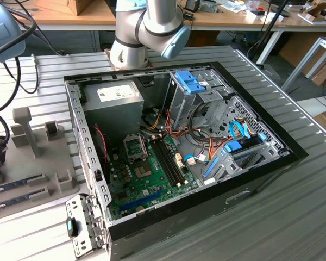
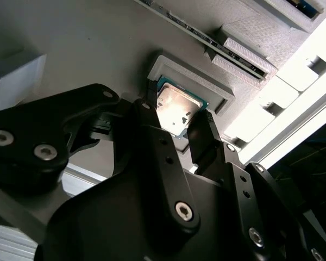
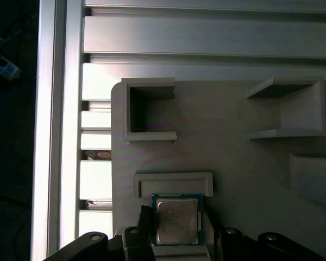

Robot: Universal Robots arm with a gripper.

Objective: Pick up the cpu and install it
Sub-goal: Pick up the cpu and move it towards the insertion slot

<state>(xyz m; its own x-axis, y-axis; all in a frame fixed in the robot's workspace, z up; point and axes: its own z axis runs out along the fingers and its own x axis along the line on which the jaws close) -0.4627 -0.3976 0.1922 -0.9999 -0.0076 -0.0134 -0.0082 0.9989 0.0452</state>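
Note:
The cpu (image 3: 176,220) is a small silvery square with a thin green rim. It lies in a shallow pocket of the grey fixture plate (image 3: 233,152). My gripper (image 3: 176,235) straddles it, with one dark finger against each opposite edge, open around the chip while it still rests in the pocket. In the second wrist view the cpu (image 2: 175,107) glints between the black fingers (image 2: 202,136) of the gripper (image 2: 176,117). The exterior view has the open computer case with its green motherboard (image 1: 144,179) and the metal-framed socket (image 1: 136,147).
The arm's base (image 1: 146,27) stands behind the case. The grey fixture (image 1: 38,157) sits at the exterior view's left on the ribbed metal table, with long memory sticks (image 2: 217,46) in slots beside the cpu pocket. Cables and drive cages (image 1: 206,98) crowd the case.

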